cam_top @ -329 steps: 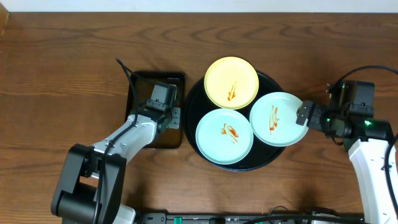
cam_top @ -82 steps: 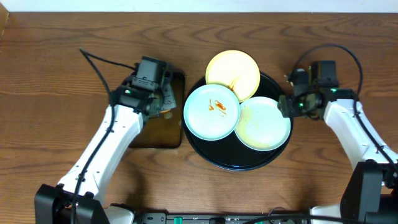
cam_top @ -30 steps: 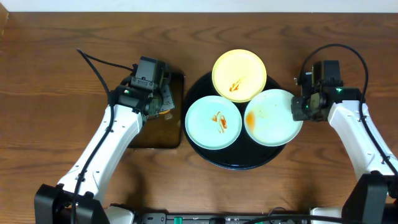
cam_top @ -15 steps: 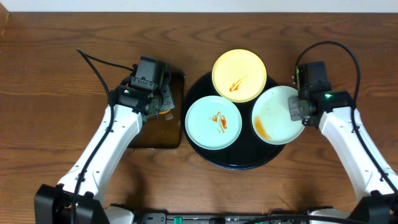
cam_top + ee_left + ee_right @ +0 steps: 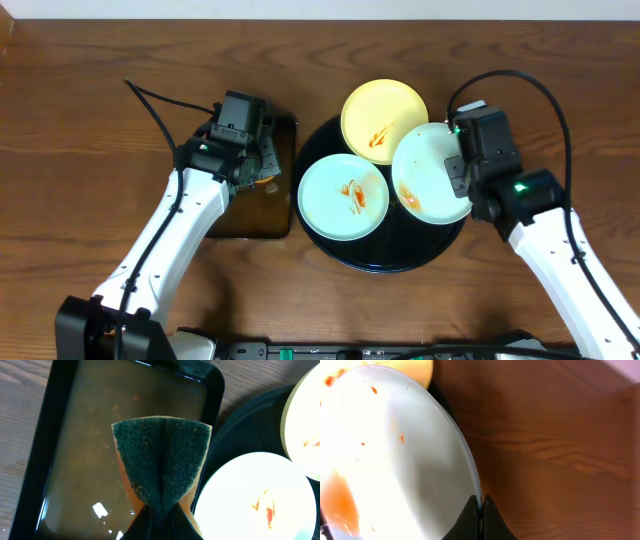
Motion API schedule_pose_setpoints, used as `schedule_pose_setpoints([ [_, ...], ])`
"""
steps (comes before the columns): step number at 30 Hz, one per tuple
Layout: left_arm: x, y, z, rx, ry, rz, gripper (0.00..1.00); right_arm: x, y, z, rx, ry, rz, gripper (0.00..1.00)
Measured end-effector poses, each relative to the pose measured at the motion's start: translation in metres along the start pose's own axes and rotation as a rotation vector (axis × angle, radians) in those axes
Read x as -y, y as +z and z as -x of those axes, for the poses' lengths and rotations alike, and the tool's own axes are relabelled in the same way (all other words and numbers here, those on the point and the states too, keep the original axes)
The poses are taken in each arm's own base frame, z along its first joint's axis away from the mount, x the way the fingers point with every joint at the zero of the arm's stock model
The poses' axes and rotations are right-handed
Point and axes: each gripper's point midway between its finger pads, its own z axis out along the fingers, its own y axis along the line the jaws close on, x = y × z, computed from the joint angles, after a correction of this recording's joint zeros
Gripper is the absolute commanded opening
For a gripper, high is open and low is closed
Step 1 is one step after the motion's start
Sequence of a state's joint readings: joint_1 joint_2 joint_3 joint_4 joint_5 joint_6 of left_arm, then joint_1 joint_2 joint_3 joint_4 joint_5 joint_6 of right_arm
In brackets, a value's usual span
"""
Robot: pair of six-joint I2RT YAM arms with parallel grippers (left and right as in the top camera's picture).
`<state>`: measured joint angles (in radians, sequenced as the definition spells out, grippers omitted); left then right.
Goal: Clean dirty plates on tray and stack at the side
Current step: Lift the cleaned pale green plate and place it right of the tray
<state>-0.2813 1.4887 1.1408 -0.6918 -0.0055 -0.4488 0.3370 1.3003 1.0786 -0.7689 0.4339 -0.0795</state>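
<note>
- Left end effector (image 5: 159,516): one; fingers closed on one folded sponge (image 5: 160,460) with a dark green face and an orange underside, held above the small tray.
- Small tray (image 5: 238,226): one, rectangular and black, on the wooden desk (image 5: 90,90), holding brownish liquid (image 5: 85,450).
- Round tray (image 5: 385,252): one, glossy black, just right of the small tray; all three plates are over it.
- Blue-white plate (image 5: 343,197): first of two; flat on the round tray's left half, orange-red streaks at its centre.
- Yellow plate (image 5: 385,120): one; at the round tray's far edge, one orange-red streak.
- Held plate (image 5: 425,175): second blue-white one; tilted over the tray's right half, overlapping the yellow plate's edge, orange smear on its lower left.
- Right end effector (image 5: 481,506): one; fingers pinching the held plate's right rim.
</note>
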Motion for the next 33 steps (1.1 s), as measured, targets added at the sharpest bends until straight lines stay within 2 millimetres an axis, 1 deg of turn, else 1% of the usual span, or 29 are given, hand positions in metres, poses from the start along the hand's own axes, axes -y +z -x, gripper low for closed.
schedule_pose_setpoints([
  [4,0.0,0.0,0.0,0.0,0.0,0.0,0.08,0.004,-0.009,0.009,0.038,-0.054,-0.116,0.01],
  [10,0.0,0.0,0.0,0.0,0.0,0.0,0.08,-0.01,-0.025,0.019,0.092,-0.137,-0.19,0.01],
  [12,0.0,0.0,0.0,0.0,0.0,0.0,0.08,-0.01,-0.03,0.022,0.104,-0.153,-0.224,0.01],
  [15,0.0,0.0,0.0,0.0,0.0,0.0,0.08,-0.003,-0.034,0.023,0.112,-0.152,-0.278,0.01],
  [20,0.0,0.0,0.0,0.0,0.0,0.0,0.08,0.004,-0.036,0.024,0.114,-0.142,-0.322,0.01],
  [24,0.0,0.0,0.0,0.0,0.0,0.0,0.08,0.006,-0.037,0.026,0.123,-0.13,-0.329,0.01],
  [28,0.0,0.0,0.0,0.0,0.0,0.0,0.08,0.009,-0.036,0.027,0.128,-0.082,-0.331,0.01],
  [30,0.0,0.0,0.0,0.0,0.0,0.0,0.08,0.013,-0.031,0.025,0.118,-0.044,-0.322,0.01],
  [33,0.0,0.0,0.0,0.0,0.0,0.0,0.08,0.032,-0.019,0.017,0.079,0.041,-0.313,0.01],
])
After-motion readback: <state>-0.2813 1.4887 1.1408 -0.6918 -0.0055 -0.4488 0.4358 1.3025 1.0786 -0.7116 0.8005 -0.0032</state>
